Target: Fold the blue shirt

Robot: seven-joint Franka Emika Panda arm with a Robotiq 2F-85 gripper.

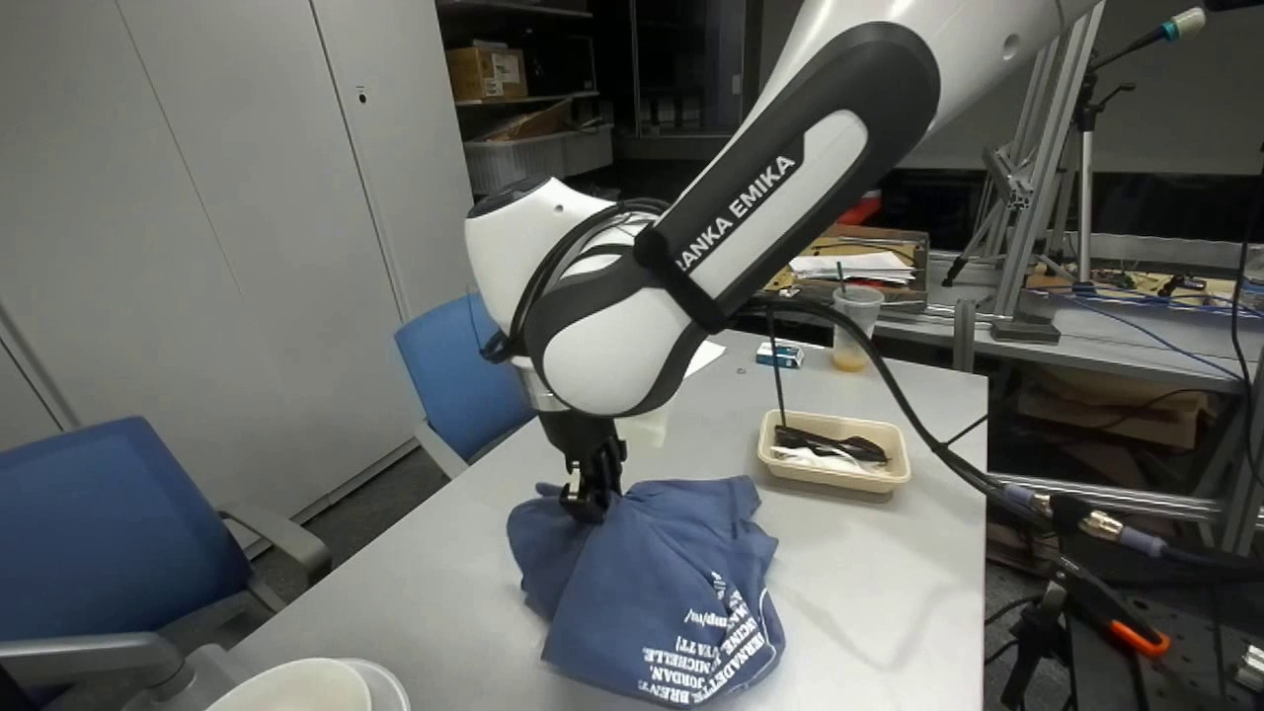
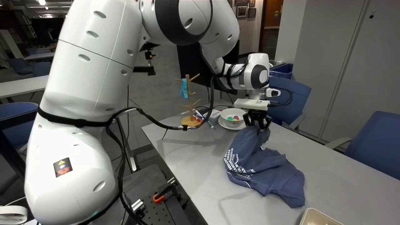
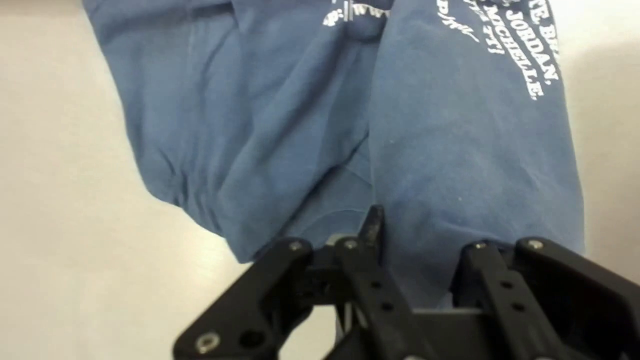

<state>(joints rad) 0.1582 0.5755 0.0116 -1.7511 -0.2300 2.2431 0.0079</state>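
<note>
The blue shirt (image 1: 632, 602), navy with white lettering, lies crumpled on the table in both exterior views. Part of this shirt (image 2: 250, 140) is drawn up into a raised peak under my gripper (image 2: 258, 126), while the rest spreads over the tabletop in loose folds. In the wrist view, a bunch of the shirt (image 3: 465, 150) runs between the two fingers of my gripper (image 3: 417, 250), which is shut on it. The left finger (image 3: 371, 227) shows beside the cloth; fabric covers the right fingertip.
A beige tray (image 1: 839, 481) with dark and white items stands near the shirt. Beyond it are a plastic cup (image 1: 855, 331) and a small box (image 1: 780, 355). A bowl (image 2: 232, 121) of coloured balls and a wooden stand (image 2: 189, 106) sit behind the gripper. Blue chairs (image 1: 118, 533) line one edge.
</note>
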